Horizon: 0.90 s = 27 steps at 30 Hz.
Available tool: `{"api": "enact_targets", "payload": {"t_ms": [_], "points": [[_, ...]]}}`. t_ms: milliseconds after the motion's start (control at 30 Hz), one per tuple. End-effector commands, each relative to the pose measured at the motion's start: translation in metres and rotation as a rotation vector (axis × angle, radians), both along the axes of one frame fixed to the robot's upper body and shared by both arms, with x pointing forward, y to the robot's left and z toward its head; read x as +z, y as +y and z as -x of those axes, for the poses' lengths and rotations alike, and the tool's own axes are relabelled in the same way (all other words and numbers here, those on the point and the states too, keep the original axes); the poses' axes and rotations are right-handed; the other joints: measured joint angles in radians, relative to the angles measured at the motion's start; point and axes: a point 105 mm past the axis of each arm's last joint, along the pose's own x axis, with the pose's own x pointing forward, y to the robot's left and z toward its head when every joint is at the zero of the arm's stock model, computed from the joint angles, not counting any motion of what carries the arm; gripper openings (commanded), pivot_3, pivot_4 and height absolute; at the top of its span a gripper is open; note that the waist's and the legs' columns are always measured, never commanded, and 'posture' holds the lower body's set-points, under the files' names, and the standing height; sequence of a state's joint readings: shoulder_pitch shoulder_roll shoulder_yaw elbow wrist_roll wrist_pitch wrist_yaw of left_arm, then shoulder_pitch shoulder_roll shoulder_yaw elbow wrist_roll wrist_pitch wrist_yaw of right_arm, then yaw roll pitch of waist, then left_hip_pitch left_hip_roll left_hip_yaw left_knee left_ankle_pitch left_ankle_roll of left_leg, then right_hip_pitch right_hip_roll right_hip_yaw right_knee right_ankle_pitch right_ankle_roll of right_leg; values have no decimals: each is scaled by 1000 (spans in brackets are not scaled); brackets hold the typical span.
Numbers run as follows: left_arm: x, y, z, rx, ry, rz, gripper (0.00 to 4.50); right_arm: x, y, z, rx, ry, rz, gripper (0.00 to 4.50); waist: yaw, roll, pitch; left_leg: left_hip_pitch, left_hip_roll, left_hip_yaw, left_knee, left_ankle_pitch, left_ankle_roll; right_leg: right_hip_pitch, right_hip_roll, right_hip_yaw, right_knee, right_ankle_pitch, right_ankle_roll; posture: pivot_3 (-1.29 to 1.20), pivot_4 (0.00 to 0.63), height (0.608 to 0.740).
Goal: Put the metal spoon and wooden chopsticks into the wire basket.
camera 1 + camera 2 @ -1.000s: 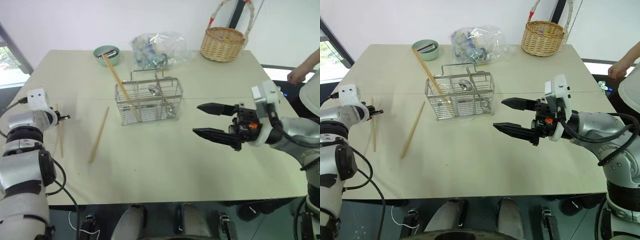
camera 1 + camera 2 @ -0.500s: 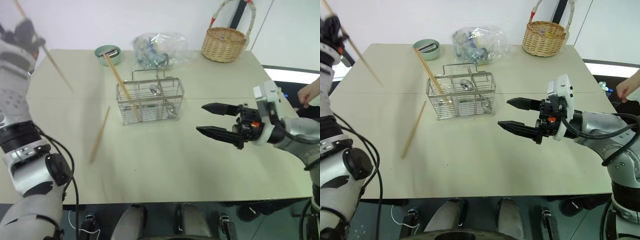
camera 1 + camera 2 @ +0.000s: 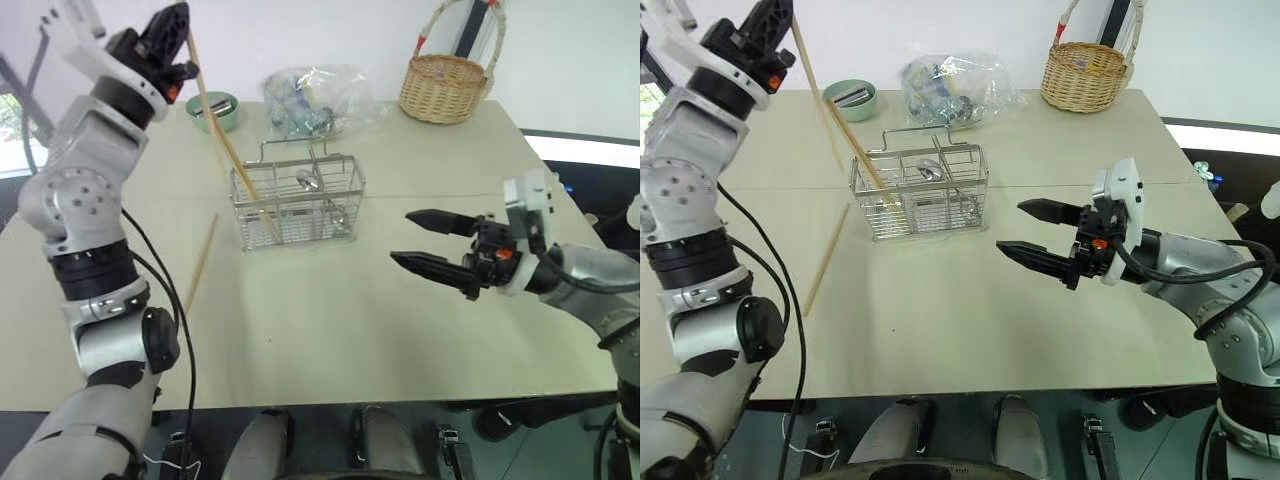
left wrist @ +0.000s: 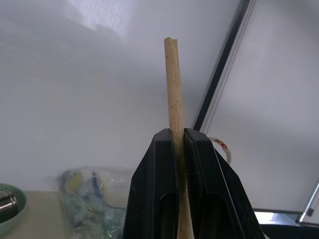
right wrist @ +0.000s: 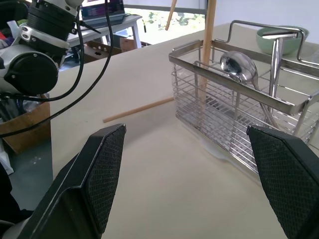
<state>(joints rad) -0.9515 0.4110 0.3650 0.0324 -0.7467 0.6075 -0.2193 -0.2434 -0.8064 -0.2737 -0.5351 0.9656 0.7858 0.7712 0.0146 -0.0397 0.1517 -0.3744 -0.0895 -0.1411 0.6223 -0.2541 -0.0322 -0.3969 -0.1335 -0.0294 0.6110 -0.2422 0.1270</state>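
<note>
Pale worktop [image 3: 330, 320]. Wire basket [image 3: 298, 205] at centre, spoon [image 3: 308, 181], one chopstick [image 3: 240, 170] inside. Left fingers [image 3: 165, 35] clenched on chopstick [image 3: 200, 90], upper left. Right fingers [image 3: 430, 245] spread, empty. Third stick [image 3: 198, 268] on worktop. Risk: long stick pokes wire, tips basket.

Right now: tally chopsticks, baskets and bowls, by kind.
Wooden chopsticks: 3, one in left gripper, one in wire basket, one on table
Baskets: 2, wire basket, wicker basket
Green bowl: 1
Total: 6
</note>
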Motion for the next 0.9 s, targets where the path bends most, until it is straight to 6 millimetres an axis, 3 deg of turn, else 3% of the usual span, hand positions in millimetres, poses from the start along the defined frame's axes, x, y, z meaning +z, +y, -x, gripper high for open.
{"api": "enact_targets", "payload": {"t_ms": [33, 300, 467, 600, 767, 800, 900], "points": [[1, -8, -4, 12, -56, -40, 16, 14, 1, 7, -7, -76, -17, 4031, 0, 0, 0, 0, 0, 0, 0, 0, 0, 0, 0, 0, 0, 0, 0, 0, 150, 693], [-40, -33, -16, 72, -77, -187, 16, 15, -1, 9, -36, -74, -28, 4031, 1, 0, 0, 0, 0, 0, 0, 0, 1, 1, 0, 0, -2, 0, 0, 0, 150, 693], [-60, -25, -19, 117, -17, -125, 16, 15, -4, 8, -49, -67, -30, 4031, 0, 0, 0, -1, 0, 0, 0, 0, 1, 1, 0, 0, -2, 0, 0, 0, 150, 693], [-65, -19, -16, 119, 12, -73, 1572, 16, -6, 5, -61, -60, -41, 4031, 0, 0, 0, 0, 0, 0, 0, -1, 1, 1, 0, 0, -2, 0, 0, 0, 150, 693], [-58, -24, -7, 28, 34, -61, 4208, 16, -7, 1, -62, -56, -39, 4031, 1, 0, 0, -1, 0, 0, 1, -1, 1, 1, 0, 0, -2, 0, 0, 0, 150, 693], [-53, -28, -2, -15, 23, -78, 4451, 16, -7, 1, -57, -55, -39, 4031, 0, 0, 0, -1, 0, 0, 1, -1, 1, 1, 0, 0, -2, 0, 0, 0, 150, 693], [-35, -30, 11, -84, -7, -116, 4451, 16, -5, -2, -47, -53, -33, 4031, -1, 0, 0, 0, 0, 0, 1, -1, 1, 1, 0, 0, -2, 0, 0, 0, 150, 693]]}}
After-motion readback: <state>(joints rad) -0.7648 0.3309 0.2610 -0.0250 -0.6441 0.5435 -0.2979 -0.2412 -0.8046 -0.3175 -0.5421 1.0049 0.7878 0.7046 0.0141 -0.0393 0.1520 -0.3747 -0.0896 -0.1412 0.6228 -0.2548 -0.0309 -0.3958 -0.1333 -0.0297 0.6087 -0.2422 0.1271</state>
